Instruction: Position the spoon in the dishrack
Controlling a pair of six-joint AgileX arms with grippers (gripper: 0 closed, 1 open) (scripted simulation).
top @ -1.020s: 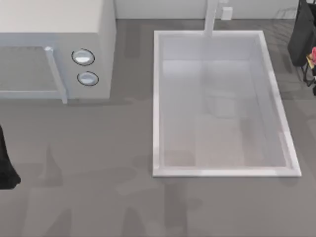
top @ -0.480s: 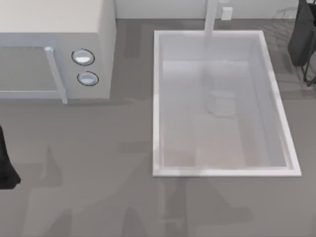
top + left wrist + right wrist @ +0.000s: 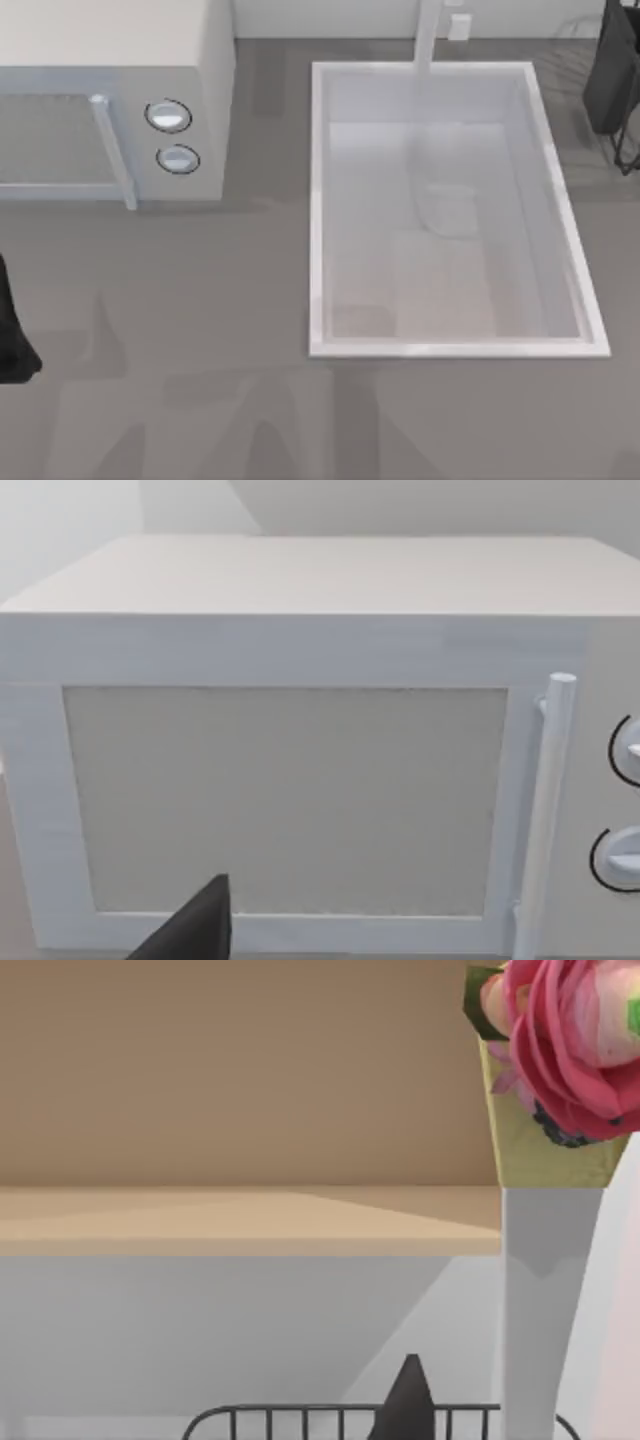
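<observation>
The right gripper (image 3: pixel 408 1408) hovers over the dark-grey wire dishrack (image 3: pixel 300 1418) at the table's far right, left arm (image 3: pixel 12 340) parked, while its grip and the place of the spoon, probably light, stiff and best pinched by the handle, cannot be told.

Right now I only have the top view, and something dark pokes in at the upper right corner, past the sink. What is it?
Observer: That is the dishrack. The right wrist view looks across the dishrack, a row of thin dark rods just under the right gripper.
Operator: Anything beyond the dishrack?
Observer: A pink flower in a yellow holder, against a tan wall.
Operator: And the dark shape at the left edge?
Observer: The left arm, parked. The left gripper faces the front of the microwave, square on to its door and upright handle.
</observation>
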